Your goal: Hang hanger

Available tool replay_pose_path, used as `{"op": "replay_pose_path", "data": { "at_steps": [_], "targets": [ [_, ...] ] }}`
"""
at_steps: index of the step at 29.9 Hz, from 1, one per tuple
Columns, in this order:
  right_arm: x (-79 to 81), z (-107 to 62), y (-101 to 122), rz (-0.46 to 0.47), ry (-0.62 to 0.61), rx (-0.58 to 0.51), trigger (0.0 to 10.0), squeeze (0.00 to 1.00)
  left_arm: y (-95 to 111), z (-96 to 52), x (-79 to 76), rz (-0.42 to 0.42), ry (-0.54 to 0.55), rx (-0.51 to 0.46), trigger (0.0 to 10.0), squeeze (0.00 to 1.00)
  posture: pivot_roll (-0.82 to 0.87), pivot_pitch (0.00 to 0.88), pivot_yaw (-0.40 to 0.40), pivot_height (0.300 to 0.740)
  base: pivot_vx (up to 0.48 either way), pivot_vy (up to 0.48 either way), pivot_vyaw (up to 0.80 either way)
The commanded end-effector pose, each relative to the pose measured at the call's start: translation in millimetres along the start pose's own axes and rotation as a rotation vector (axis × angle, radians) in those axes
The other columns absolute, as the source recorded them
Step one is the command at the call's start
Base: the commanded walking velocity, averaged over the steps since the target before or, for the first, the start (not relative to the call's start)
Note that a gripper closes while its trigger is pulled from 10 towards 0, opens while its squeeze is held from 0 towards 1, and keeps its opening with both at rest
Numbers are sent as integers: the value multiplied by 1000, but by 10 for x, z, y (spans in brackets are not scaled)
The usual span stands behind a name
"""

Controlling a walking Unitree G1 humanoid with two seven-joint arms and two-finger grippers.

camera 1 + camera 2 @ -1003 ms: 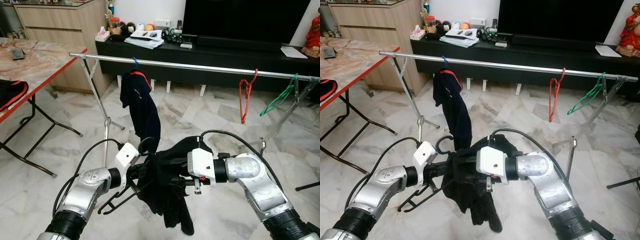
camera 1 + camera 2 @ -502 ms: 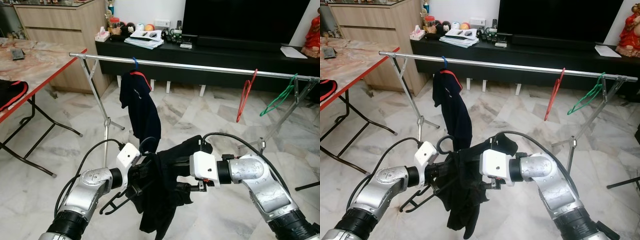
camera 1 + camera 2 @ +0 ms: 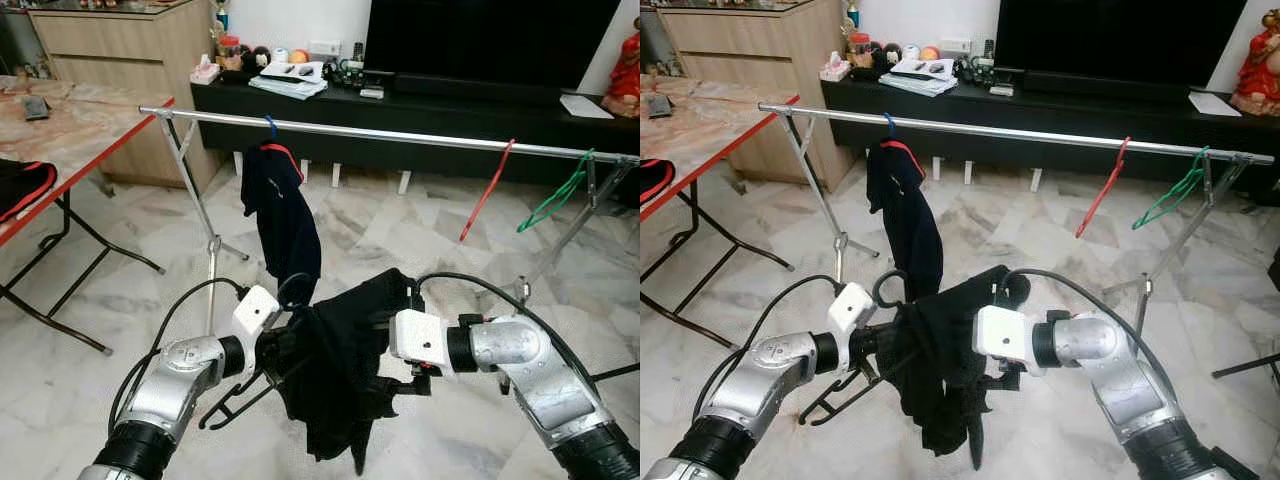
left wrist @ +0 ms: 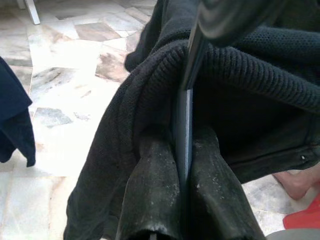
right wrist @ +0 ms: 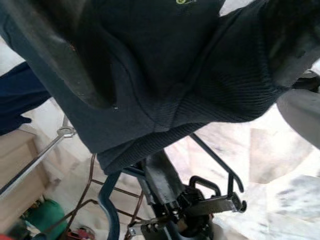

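L claw (image 4: pixel 182 200): clamped on black hanger (image 3: pixel 235 400), centre frame. R claw (image 3: pixel 400 375): in black garment (image 3: pixel 340 380), grip unclear. Advice: seat garment evenly, then hook onto rail (image 3: pixel 400 134) at 12 o'clock, beside red hanger (image 3: pixel 485 192).

2 silver arms w/ white wrist blocks, black cables, black elbow cuffs.

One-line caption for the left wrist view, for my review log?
Left pincer shut on a thin dark hanger, black knitted garment draped over it, above marble floor.
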State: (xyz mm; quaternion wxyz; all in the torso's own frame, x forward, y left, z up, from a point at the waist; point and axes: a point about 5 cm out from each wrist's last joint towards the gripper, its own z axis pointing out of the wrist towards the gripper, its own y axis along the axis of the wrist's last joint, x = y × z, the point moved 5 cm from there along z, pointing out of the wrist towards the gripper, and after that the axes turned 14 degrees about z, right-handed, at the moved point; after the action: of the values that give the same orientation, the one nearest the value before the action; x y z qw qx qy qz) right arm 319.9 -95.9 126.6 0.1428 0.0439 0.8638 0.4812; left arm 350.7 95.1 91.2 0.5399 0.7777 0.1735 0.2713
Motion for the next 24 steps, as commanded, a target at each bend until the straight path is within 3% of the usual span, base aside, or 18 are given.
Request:
{"op": "replay_pose_path", "data": {
  "at_steps": [1,4,7,8,12,19,20,21,22,23,24],
  "targets": [
    [-12,12,121,9,7,-62,10000,0,99,-39,115,7,41,-37,10000,0,22,50,-37,740,0,0,0],
    [-8,11,147,18,9,-82,10000,0,97,-41,114,8,40,-36,10000,0,24,51,-35,740,0,0,0],
    [95,-1,160,63,84,-113,10000,27,97,-46,108,8,32,-35,10000,0,23,51,-35,740,0,0,0],
    [143,-6,155,71,116,-118,10000,1000,99,-48,106,8,30,-35,10000,0,22,53,-34,740,0,0,0],
    [171,-19,129,80,130,-118,10000,1000,101,-49,99,8,25,-37,10000,0,21,54,-34,740,0,0,0],
    [5,-44,158,168,50,-194,10000,1000,112,-43,80,4,17,-42,10000,0,21,56,-33,740,0,0,0],
    [-7,-45,105,137,32,-160,10000,1000,113,-45,75,3,12,-43,10000,0,22,58,-33,740,0,0,0],
    [-29,-43,61,116,11,-131,10000,251,114,-47,70,2,8,-43,10000,0,19,58,-32,740,0,0,0],
    [-45,-42,32,102,-2,-112,10000,251,114,-49,67,2,6,-44,10000,0,19,58,-32,740,0,0,0],
    [-127,-48,-44,81,-52,-63,10000,0,110,-56,55,8,-6,-39,10000,0,18,58,-30,740,0,0,0],
    [-189,-58,-87,69,-86,-35,10000,0,105,-61,46,15,-15,-35,10000,0,18,58,-30,740,0,0,0]
  ]
}}
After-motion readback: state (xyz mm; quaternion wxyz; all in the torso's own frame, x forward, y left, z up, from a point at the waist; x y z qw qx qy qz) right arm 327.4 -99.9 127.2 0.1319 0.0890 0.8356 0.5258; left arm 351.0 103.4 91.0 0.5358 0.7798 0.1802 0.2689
